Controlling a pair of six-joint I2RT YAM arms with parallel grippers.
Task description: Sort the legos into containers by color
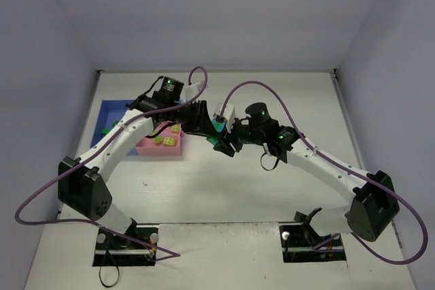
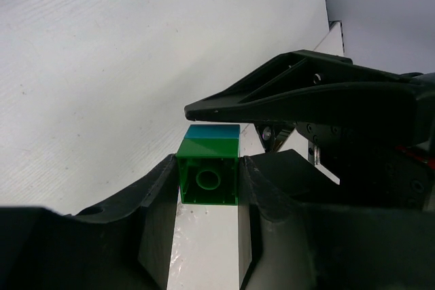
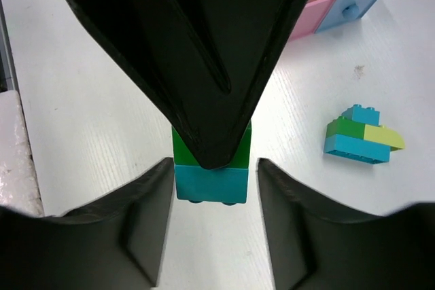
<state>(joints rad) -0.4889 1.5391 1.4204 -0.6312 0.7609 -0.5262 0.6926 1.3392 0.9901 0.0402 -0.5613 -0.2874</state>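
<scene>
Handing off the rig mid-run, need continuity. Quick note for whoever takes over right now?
Left end effector: shut on green brick, teal brick stuck to it.
Right end effector: jaws flank that teal brick, slightly open, a gap on one side.
Done: yellow-green bricks in pink tray.
Left to do: split the pair, bin both, then the joined cluster lying loose.

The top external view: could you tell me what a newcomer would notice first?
At mid-table the left pincer is clamped on a dark green studded plastic brick stacked with a teal brick, around which the right pincer stands open. Yellow-green bricks lie in the square pink plastic tray just left of them.
</scene>
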